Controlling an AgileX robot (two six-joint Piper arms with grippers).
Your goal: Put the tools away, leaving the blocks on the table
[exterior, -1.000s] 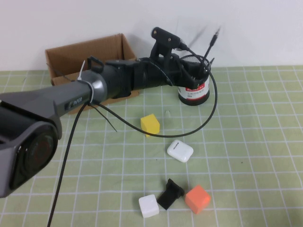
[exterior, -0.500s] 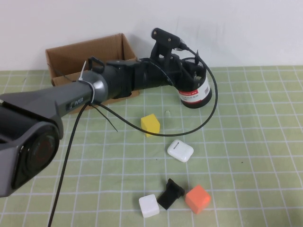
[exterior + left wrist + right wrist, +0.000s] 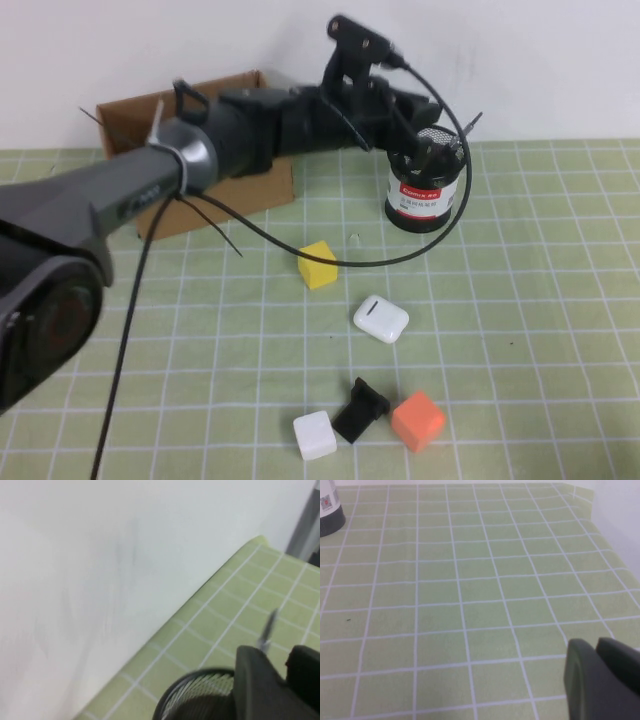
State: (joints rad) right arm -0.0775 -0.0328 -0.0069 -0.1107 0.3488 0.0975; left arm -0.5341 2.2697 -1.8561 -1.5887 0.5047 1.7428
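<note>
While my left gripper point(image 3: 432, 148) hangs slightly parted over the mesh tool cup point(image 3: 425, 195) and my right gripper point(image 3: 600, 680) rests shut above bare mat point(image 3: 470, 605), one risk: my withdrawal snagging the protruding tool tip point(image 3: 468, 122), toppling the cup.

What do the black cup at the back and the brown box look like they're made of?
Cup: looks like black wire mesh, fine grid at its rim, paper-like label round its wall. Box: corrugated cardboard by its matte brown walls and open flaps. Left gripper is above the cup; right gripper is low over bare mat.
</note>
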